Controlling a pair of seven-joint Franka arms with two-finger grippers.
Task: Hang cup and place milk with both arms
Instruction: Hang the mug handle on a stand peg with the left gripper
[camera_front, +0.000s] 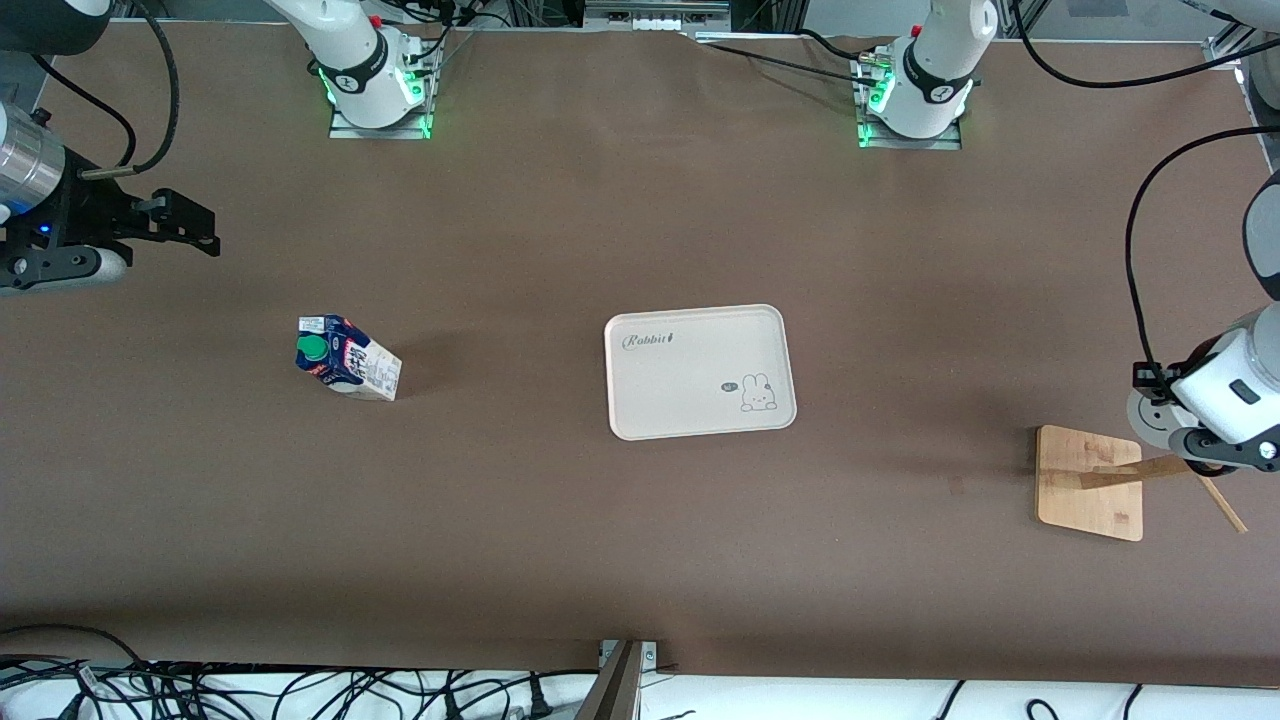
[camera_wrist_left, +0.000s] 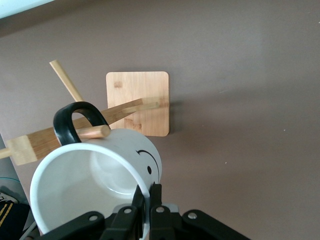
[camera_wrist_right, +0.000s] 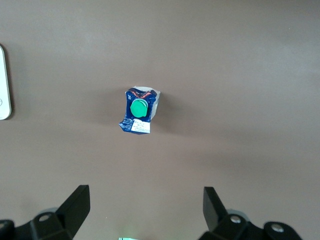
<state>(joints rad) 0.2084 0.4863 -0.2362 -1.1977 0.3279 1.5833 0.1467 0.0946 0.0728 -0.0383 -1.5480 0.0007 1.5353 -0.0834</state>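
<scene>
The white cup (camera_wrist_left: 100, 185), with a black smiley on its side, hangs tilted in my left gripper (camera_wrist_left: 148, 200), which is shut on its rim, over the wooden rack (camera_wrist_left: 137, 102) at the left arm's end of the table. The tip of a rack peg (camera_wrist_left: 95, 132) sits at the loop of the cup's black handle (camera_wrist_left: 75, 112). The milk (camera_front: 345, 358) (camera_wrist_right: 139, 111), a blue and white carton with a green cap, stands on the table toward the right arm's end. My right gripper (camera_front: 185, 225) (camera_wrist_right: 145, 200) is open, up in the air and apart from the carton.
A cream tray (camera_front: 700, 372) with a rabbit print lies at the middle of the table; its edge (camera_wrist_right: 4, 85) shows in the right wrist view. The rack's base (camera_front: 1088, 482) carries slanting wooden pegs (camera_front: 1220, 500). Cables run along the table's near edge.
</scene>
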